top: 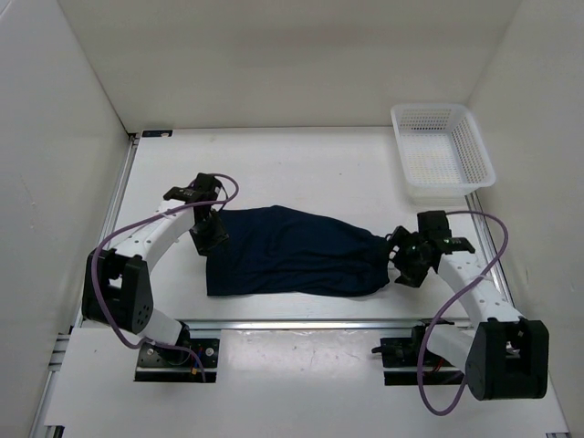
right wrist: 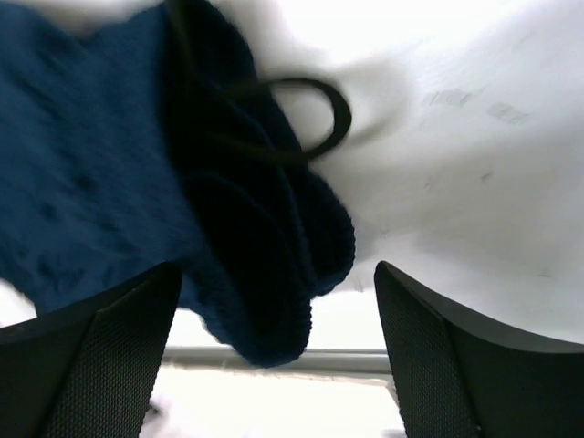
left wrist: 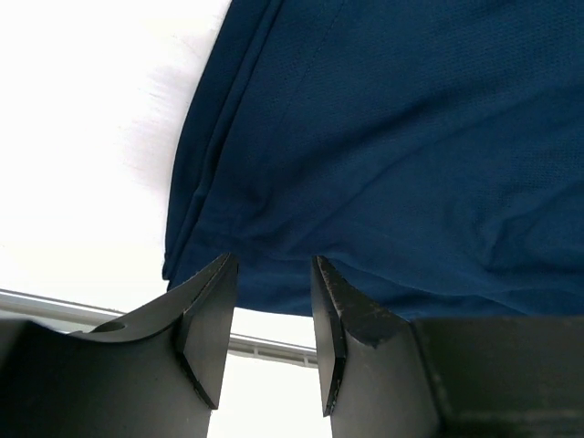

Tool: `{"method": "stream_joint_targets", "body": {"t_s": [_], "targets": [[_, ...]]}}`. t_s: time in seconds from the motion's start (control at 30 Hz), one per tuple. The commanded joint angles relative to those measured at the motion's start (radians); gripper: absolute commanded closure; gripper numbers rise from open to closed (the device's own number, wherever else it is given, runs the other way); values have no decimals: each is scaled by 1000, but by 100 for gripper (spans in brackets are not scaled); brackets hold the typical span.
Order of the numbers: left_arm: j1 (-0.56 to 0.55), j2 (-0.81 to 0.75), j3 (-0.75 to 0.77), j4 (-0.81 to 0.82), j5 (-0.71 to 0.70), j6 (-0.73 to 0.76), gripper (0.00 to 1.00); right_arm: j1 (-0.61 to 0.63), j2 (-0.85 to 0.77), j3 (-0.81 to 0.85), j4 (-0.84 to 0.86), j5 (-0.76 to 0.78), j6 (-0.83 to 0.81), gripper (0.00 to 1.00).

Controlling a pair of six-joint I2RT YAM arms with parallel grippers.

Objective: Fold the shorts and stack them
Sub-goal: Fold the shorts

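Left gripper [left wrist: 272, 265]: jaws parted by a narrow gap, nothing pinched between them. The hem at the left end of the shorts [top: 292, 255] lies right at the tips.

Right gripper [right wrist: 276, 269]: jaws wide apart and empty. The bunched waistband sits in the gap, with a drawstring [right wrist: 328, 109] loop curling out past it.

Shorts: spread lengthwise across the middle of the bench [top: 301, 169], left end flat, right end gathered to a narrow wad. Already folded in half lengthwise, one leg on the other, by my reading. Basket [top: 429, 108] stands well apart at the far right corner.

Risks, as I judge them:
- Left jaws close on the top layer only, since the hem shows stacked edges. The lower layer would drag and the fold would skew.
- Left tips sit at the very edge, so a shallow bite could slip off on lift.
- Right jaws catch the drawstring or only part of the wad. The cloth would sag or drop out.
- Ends lifted unevenly would twist the fabric.
- The near edge of the shorts lies close to the bench's front rail and could snag or spill over.
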Motion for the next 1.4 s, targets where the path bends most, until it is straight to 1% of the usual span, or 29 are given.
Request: {"method": "stream_joint_targets", "body": {"t_s": [0.0,0.03,0.1,0.17,0.27,0.3,0.4,0.43,0.5,0.53,0.57,0.63,0.67,0.7,0.73,0.83,0.87,0.93,0.97,1.03,1.1,1.23,1.33,1.37], "targets": [[9,-20,14,29,12,18,51,-4,-1,-82,114,-168,15,13],[9,-9,14,39,13,18,51,-4,-1,-101,131,-168,28,13],[9,-9,3,48,22,18,52,-4,37,-124,153,-156,28,18],[9,-9,3,48,22,27,52,-4,57,-133,167,-136,28,20],[9,0,3,48,22,28,52,-4,80,-133,193,-96,28,28],[9,0,3,48,22,28,52,-4,92,-133,203,-61,28,31],[9,21,3,57,22,28,52,8,105,-124,226,5,28,50],[9,34,3,57,22,37,52,8,122,-113,201,34,28,61],[9,52,14,57,22,64,52,8,139,-82,190,96,28,73],[19,61,25,57,22,73,54,8,149,-82,174,106,28,85],[33,75,25,57,22,83,56,8,149,-69,159,116,18,90],[45,86,34,57,32,93,66,8,137,-44,141,151,9,98],[55,97,34,57,32,93,73,8,117,-44,118,166,8,100],[55,97,34,57,42,93,86,8,103,-27,107,181,8,100],[55,113,34,80,42,93,90,8,74,-9,98,195,-2,100],[65,182,60,89,17,103,90,32,42,36,55,267,-37,100],[78,219,69,98,17,103,90,32,42,77,23,296,-38,100],[78,242,84,98,17,103,90,61,42,120,-7,365,-62,100],[78,251,84,126,35,103,90,62,42,140,-17,379,-76,100],[78,261,84,152,81,94,90,100,42,191,-27,398,-85,100],[78,288,95,175,91,81,90,130,65,226,-40,442,-97,100],[52,345,124,186,137,81,90,255,105,332,-77,520,-97,100],[52,345,124,204,169,90,90,357,138,448,-102,550,-97,100],[52,345,124,204,169,90,90,388,148,514,-102,571,-97,100]]}}
